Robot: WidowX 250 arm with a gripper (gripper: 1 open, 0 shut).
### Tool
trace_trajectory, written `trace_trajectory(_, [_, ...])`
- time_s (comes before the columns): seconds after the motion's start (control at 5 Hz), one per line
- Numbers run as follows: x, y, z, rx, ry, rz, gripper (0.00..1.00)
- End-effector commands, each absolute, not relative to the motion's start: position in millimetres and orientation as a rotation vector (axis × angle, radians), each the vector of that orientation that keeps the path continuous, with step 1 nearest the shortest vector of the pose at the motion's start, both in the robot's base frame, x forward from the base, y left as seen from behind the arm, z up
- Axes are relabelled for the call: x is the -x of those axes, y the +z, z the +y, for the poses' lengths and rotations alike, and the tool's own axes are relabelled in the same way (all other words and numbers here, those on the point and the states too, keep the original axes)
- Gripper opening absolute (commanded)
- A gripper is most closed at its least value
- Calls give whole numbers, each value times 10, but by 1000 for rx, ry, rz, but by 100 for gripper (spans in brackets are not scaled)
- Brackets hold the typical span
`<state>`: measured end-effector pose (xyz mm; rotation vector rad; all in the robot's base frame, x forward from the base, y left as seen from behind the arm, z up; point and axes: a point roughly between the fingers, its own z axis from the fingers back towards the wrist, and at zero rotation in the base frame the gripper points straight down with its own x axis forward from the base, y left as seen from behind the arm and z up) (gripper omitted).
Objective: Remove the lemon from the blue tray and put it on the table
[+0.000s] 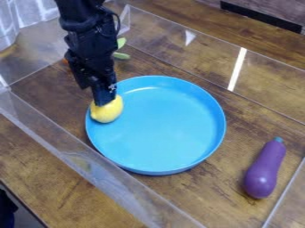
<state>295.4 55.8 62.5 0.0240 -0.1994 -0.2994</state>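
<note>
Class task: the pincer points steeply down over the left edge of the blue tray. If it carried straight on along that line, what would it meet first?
The lemon. The pincer sits directly above it, fingers already at its top, so the fruit comes before the blue tray floor beneath. Whether they already touch is unclear.
</note>
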Motion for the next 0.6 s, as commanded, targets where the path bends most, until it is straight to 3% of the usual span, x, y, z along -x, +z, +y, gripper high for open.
trace_trajectory(0.0, [-3050, 737, 659, -48, -280, -242, 0])
trace_trajectory(0.2, [-3058, 725, 684, -52, -278, -241, 100])
trace_trajectory(0.4, [-3086, 640, 670, -51, -274, -244, 100])
